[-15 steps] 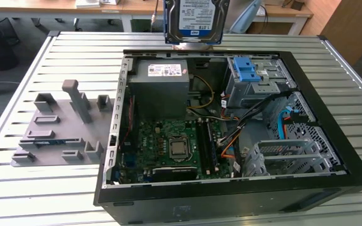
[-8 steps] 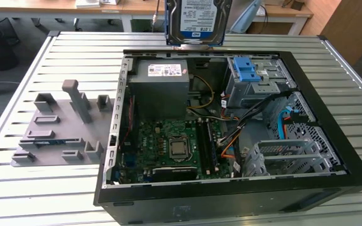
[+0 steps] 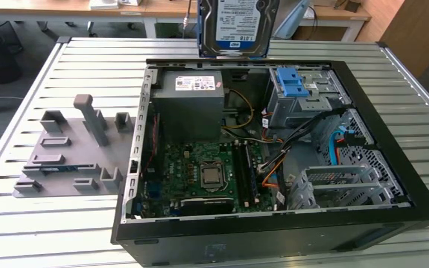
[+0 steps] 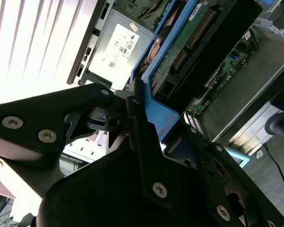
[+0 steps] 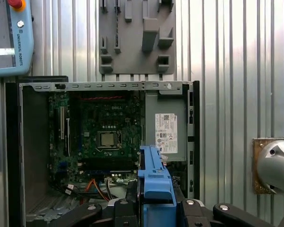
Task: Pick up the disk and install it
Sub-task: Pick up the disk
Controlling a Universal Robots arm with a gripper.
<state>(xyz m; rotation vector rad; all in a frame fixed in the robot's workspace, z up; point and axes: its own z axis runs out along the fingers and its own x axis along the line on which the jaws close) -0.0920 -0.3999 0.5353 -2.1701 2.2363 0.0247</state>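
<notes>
**Progress:** I judge the pick-up complete and the installation not yet made.

**Location of the disk:** The disk (image 3: 238,25) rests on no surface. In the exterior view it hangs on edge, label toward the camera, above the far wall of the open computer case (image 3: 274,231). It sits roughly over the stretch between the grey power supply (image 3: 192,103) and the metal drive cage (image 3: 308,100), and it touches neither. The blue latch piece (image 3: 295,84) lies on top of that cage, well below the disk.

**Claw:** The gripper (image 5: 156,208) is clenched on the disk. In the first wrist view its black fingers (image 5: 128,213) press on either side of the blue carrier bracket (image 5: 154,182), with no gap visible. The second wrist view agrees: the bracket is pinched at its end, and the drive's green circuit-board side faces that camera. The hold looks square and I see no tilt in the jaws.

**Outstanding:** The disk is not in any bay. I cannot tell from these views whether the drive cage's slots are free. A second, perforated cage (image 3: 341,187) stands in the case at the exterior view's right, nearer the camera.

**Surroundings:** The motherboard (image 3: 199,167) and its cabling lie exposed in the case floor. A grey fixture plate (image 3: 73,151) sits on the slatted table (image 3: 20,72) just beside the case at the exterior view's left, well apart from the disk.
</notes>
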